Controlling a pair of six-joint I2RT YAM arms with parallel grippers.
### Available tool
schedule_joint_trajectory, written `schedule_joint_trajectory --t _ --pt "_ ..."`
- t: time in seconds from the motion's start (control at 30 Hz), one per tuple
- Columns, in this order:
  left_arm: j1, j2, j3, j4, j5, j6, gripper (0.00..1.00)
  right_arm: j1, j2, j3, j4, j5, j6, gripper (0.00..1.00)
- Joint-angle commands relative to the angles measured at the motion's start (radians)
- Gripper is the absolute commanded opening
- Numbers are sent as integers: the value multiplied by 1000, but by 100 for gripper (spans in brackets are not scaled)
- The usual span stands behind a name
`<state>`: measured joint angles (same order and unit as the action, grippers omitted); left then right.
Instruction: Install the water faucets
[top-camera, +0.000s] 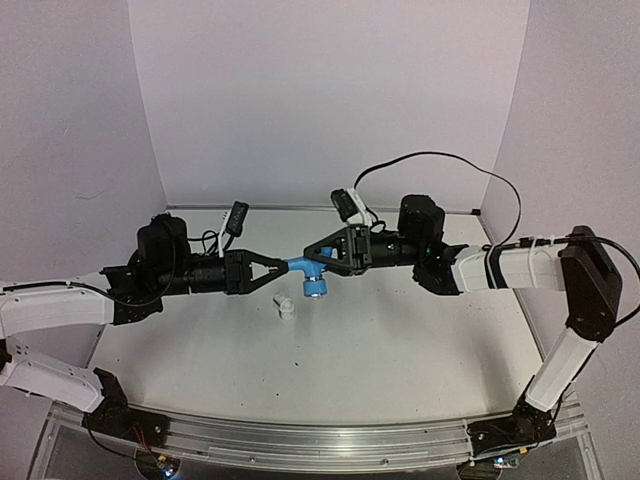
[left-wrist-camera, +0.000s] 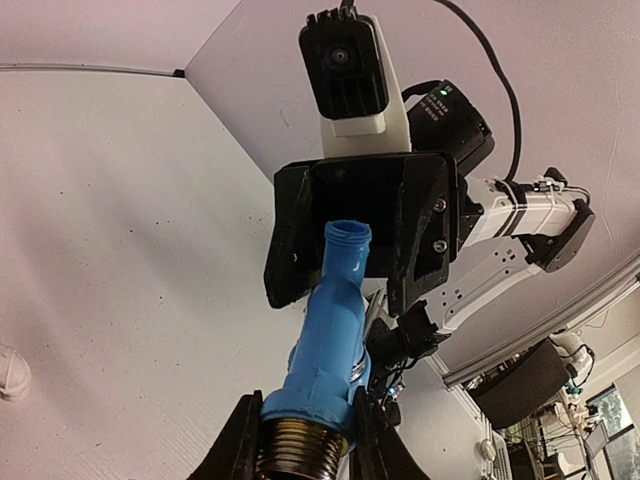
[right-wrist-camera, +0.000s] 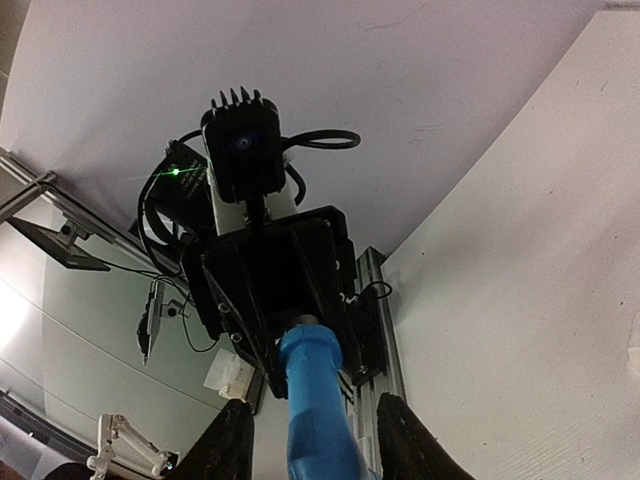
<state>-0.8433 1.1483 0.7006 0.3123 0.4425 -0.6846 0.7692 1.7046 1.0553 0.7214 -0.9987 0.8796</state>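
The bright-blue T-shaped tap (top-camera: 305, 270) hangs in the air between my two grippers, above the table's middle. My left gripper (top-camera: 283, 266) is shut on its wide end; in the left wrist view the fingers (left-wrist-camera: 237, 443) clamp the blue body (left-wrist-camera: 333, 335) just above its grey threaded end (left-wrist-camera: 300, 452). My right gripper (top-camera: 320, 257) is open, its jaws standing either side of the tap's narrow end with gaps. In the right wrist view the tap (right-wrist-camera: 315, 400) runs between the spread fingers (right-wrist-camera: 402, 438). The small white fitting (top-camera: 286, 308) lies on the table below the tap.
The white table (top-camera: 400, 340) is enclosed by white walls at the back and sides. A metal rail (top-camera: 300, 440) runs along the near edge. Cables loop over both wrists. The white fitting also shows at the left edge of the left wrist view (left-wrist-camera: 10, 372).
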Motion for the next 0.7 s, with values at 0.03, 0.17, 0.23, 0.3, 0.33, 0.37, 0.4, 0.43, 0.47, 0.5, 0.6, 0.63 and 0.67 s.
schedule_joint_trajectory --t 0.03,0.17,0.23,0.3,0.33,0.37,0.4,0.43,0.47,0.5,0.6,0.63,0.67 --pt "0 22 60 17 11 4 0 43 62 83 9 -40 -10 32" --pt "0 28 60 17 21 3 0 47 80 89 11 -33 -12 17" --pt "0 30 59 17 17 3 0 50 88 89 16 -38 -10 17" --pt "-1 26 58 17 19 3 0 52 93 86 21 -45 -10 18" --pt "-1 24 56 17 18 1 0 53 97 84 23 -51 -10 19" --pt "0 21 54 17 15 -1 0 54 99 84 27 -57 -9 22" --pt "0 19 53 17 11 -2 0 56 98 82 29 -61 -7 25" --pt "0 18 54 17 7 -1 0 56 97 79 31 -65 -6 28" --pt "0 16 53 17 4 -1 0 56 94 75 31 -68 -6 29" --pt "0 13 53 17 5 -2 0 57 92 70 31 -70 -7 30" --pt "0 7 49 17 2 -2 0 58 89 60 32 -77 -15 34" --pt "0 8 49 17 2 -1 0 58 91 59 33 -78 -16 35" --pt "0 9 50 18 3 0 0 59 92 57 34 -77 -17 35"
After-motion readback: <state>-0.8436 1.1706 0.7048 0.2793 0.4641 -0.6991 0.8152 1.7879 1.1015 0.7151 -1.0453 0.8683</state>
